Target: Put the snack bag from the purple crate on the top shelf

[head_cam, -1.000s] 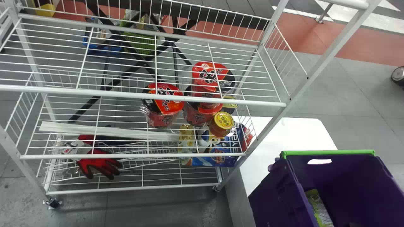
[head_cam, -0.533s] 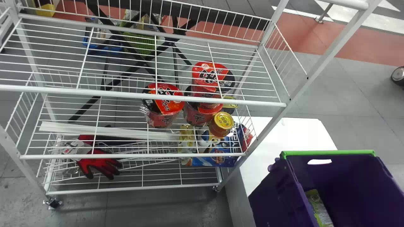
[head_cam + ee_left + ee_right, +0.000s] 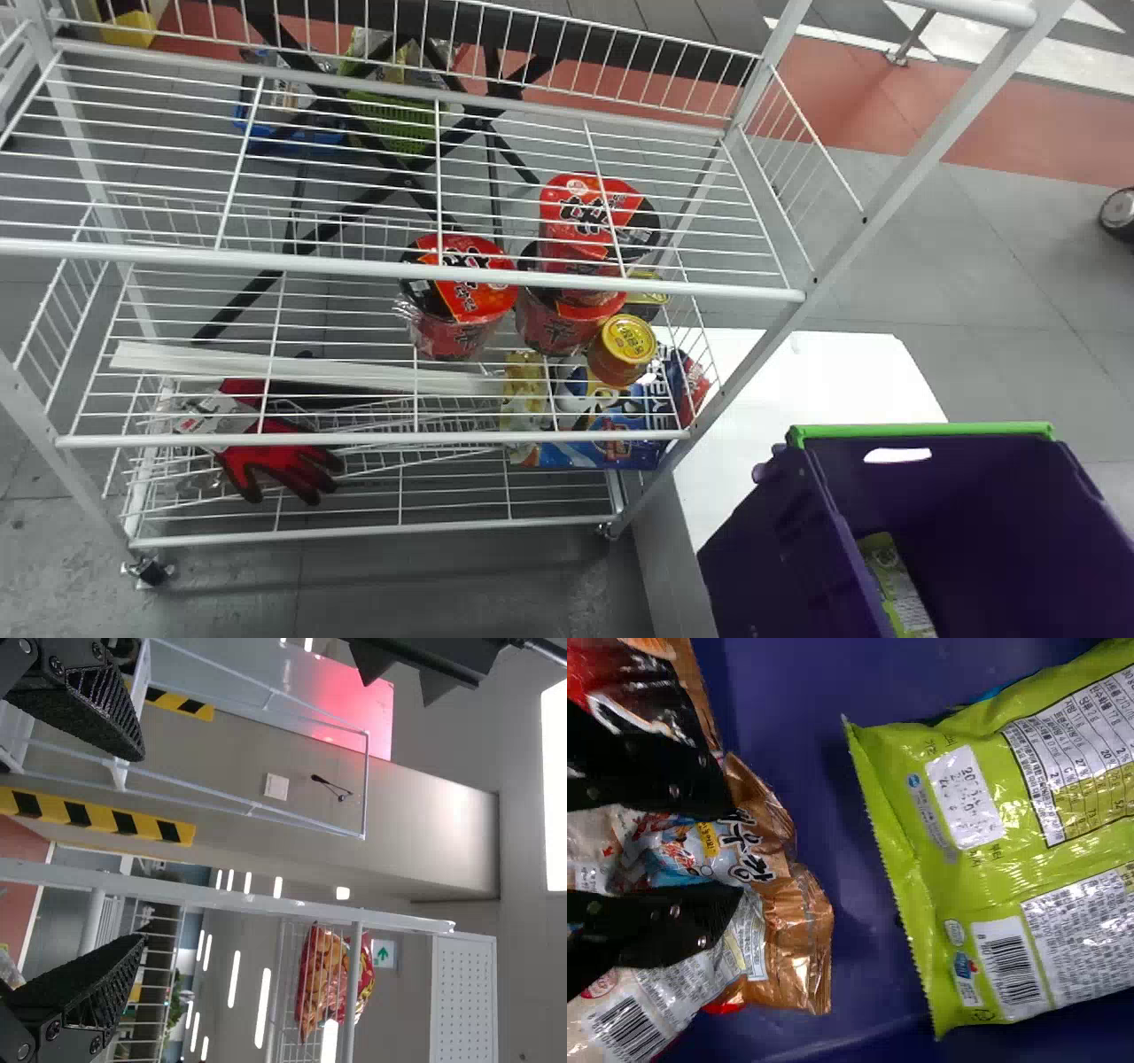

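Straddling the brown bag (image 3: 799,943), our right gripper (image 3: 737,850) has parted fingers, likely to pinch it; the green bag (image 3: 957,895) lies beyond their tips. Our left gripper (image 3: 143,848) gapes empty.

A red-and-yellow foil snack bag (image 3: 321,979) lies against white wire mesh (image 3: 290,1028), with a green arrow sign (image 3: 383,953) visible beyond it and a white perforated panel (image 3: 463,992) near it. Well apart from that bag are the left gripper (image 3: 140,848), its fingers spread wide, and black-and-yellow hazard tape (image 3: 99,819).
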`<control>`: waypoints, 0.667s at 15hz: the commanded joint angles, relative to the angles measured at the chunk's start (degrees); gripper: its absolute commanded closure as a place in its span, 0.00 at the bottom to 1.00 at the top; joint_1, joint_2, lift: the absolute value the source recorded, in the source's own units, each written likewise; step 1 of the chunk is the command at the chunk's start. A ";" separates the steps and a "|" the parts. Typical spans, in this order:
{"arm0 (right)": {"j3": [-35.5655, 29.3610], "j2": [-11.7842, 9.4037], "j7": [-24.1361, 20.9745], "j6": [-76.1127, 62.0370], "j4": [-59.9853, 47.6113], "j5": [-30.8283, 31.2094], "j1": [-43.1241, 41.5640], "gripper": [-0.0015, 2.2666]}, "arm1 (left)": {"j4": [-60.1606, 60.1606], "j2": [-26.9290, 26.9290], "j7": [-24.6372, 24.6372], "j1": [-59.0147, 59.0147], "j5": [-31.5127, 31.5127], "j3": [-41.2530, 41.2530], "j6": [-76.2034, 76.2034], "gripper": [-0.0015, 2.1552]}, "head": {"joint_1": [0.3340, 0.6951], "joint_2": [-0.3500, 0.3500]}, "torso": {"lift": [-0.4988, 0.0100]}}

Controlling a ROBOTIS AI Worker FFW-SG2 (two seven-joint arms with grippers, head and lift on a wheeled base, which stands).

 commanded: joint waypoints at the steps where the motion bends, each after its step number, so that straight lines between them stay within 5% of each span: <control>1: -1.17 -0.71 1.77 0.82 -1.95 -0.09 1.24 0.98 | -0.03 -0.01 0.01 0.07 0.00 -0.09 0.00 0.04 | 1.00 0.00 | 0.09; 3: -3.72 -1.50 5.37 0.65 -3.62 -0.09 2.29 0.98 | -0.12 -0.01 0.01 0.07 0.00 -0.18 0.18 0.04 | 1.00 0.00 | 0.09; 10: -11.54 -1.23 7.31 17.52 -13.03 -4.23 4.93 0.98 | -0.74 -0.01 0.01 0.07 -0.09 -0.62 0.70 0.04 | 1.00 0.00 | 0.14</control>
